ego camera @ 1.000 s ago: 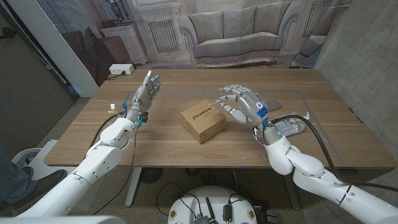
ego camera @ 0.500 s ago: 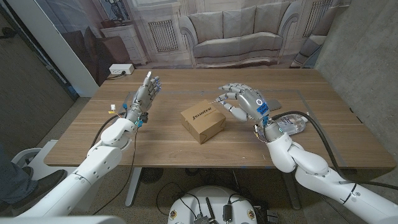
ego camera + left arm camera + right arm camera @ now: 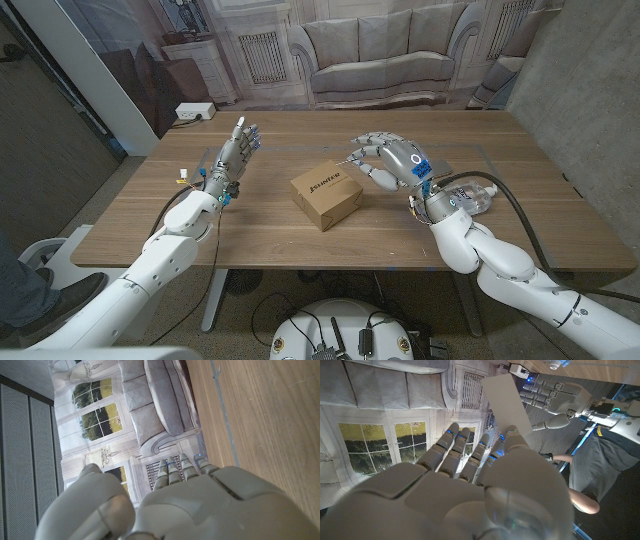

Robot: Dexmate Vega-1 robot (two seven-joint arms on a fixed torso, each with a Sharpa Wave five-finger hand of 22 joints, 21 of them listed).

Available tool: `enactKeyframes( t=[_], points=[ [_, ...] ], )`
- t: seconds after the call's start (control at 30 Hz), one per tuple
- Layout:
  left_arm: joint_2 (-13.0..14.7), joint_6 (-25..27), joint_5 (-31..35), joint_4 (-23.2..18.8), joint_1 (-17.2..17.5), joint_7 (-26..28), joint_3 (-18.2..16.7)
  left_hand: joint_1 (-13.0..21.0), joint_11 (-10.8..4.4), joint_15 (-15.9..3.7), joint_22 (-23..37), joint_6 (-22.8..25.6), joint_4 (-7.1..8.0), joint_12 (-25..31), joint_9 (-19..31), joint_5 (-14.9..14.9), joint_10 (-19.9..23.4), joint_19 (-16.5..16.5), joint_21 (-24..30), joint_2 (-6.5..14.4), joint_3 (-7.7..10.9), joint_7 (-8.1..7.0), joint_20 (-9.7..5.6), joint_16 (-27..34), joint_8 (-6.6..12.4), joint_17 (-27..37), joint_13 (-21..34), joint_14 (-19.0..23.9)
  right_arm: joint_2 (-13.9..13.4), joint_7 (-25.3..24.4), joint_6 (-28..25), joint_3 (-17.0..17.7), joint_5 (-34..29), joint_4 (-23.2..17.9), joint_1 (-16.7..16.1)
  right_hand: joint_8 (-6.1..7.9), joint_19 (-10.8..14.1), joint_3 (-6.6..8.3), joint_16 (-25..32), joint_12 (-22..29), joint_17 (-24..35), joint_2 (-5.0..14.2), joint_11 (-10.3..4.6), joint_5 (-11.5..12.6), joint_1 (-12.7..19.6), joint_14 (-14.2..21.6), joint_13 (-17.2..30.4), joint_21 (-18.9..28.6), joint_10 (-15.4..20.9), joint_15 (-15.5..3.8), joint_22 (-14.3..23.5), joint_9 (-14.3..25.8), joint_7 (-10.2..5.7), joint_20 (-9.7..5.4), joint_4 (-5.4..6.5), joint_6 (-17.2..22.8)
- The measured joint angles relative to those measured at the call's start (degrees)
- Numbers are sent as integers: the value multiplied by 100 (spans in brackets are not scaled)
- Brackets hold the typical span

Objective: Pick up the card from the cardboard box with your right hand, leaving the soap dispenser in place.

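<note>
Pinching card point(image 3: 507, 402) between right hand point(image 3: 392, 163) fingertips, above cardboard box point(image 3: 326, 196); thin edge grip, liable to slip. Left hand point(image 3: 236, 151) spread, idle.

Soft, even light falls from overhead, bright enough that the bench point(image 3: 300, 245) shows its wood grain cleanly, with only faint shadows just under the cardboard box point(image 3: 326, 197) and beneath the fingers point(image 3: 362, 160) of the right hand point(image 3: 392, 163). Glare sits on that hand's glossy back. In both wrist views the near shells blur badly, while beyond the fingertips the backdrop stays sharper; lines bend toward the edges.
</note>
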Motion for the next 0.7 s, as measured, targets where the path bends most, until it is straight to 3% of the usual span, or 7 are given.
enactKeyframes(
  t=[0.7],
  points=[
    [7, -10, -17, 11, 4, -10, 0, 23, 0, 0, 0, 0, 0, 0, 0, 0, 0, 0, 0, 23, 0, 0, 0, 0, 0, 0, 0, 0, -56, 803, -228, 278, 338, -470, -115, 3, 0, 0, 0, 0, 1, 0, 0, 0, 0, 0, 0, 0, -1, 0, 0, 1, 9, 0, 0, 55]
  ],
)
